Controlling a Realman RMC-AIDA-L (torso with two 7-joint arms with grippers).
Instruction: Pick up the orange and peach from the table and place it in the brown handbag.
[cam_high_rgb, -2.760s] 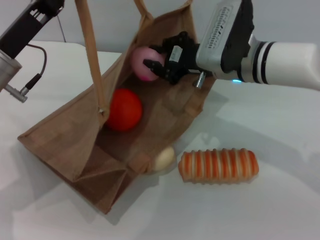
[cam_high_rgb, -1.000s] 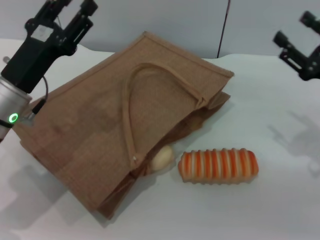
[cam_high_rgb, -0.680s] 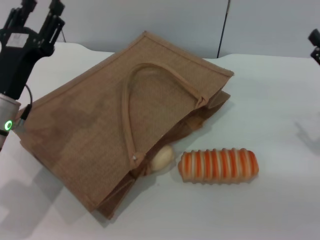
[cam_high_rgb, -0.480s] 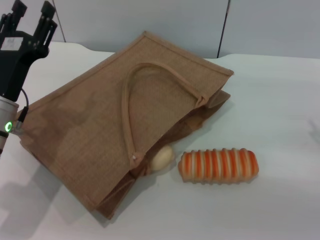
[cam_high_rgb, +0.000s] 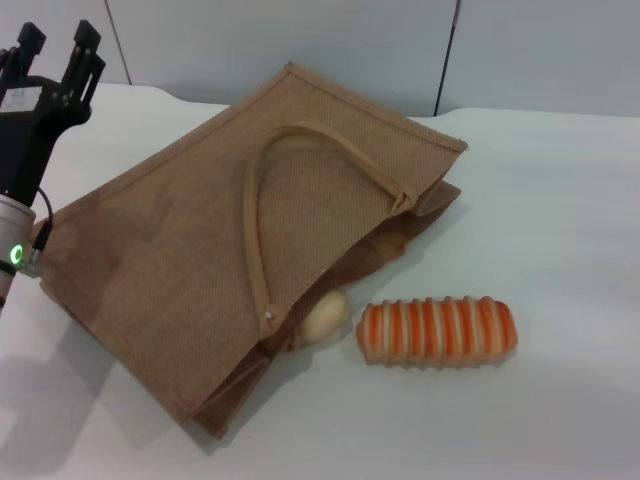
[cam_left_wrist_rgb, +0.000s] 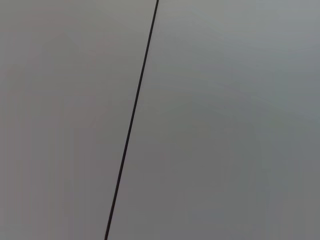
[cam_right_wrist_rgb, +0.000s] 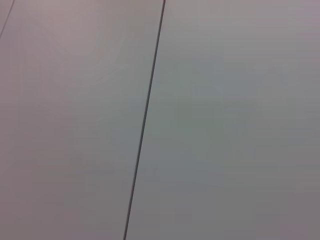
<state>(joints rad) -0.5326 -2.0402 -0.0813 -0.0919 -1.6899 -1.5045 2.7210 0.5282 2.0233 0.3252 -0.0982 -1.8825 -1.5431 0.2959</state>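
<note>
The brown handbag (cam_high_rgb: 200, 250) lies flat on its side on the white table, its handle (cam_high_rgb: 262, 230) looped over the top face. The orange and the peach are hidden from view. My left gripper (cam_high_rgb: 58, 48) is raised at the far left, above and beside the bag's left corner, open and holding nothing. My right gripper is out of view. Both wrist views show only a grey wall panel with a dark seam.
A small beige ball (cam_high_rgb: 326, 317) rests against the bag's open edge. An orange-and-cream striped loaf (cam_high_rgb: 437, 331) lies just right of it. The white table (cam_high_rgb: 540, 200) stretches to the right and front of the bag.
The bag, held open earlier with the orange and peach inside, now lies collapsed flat. My right arm has withdrawn out of view to the right. My left gripper has drawn back to the left.
</note>
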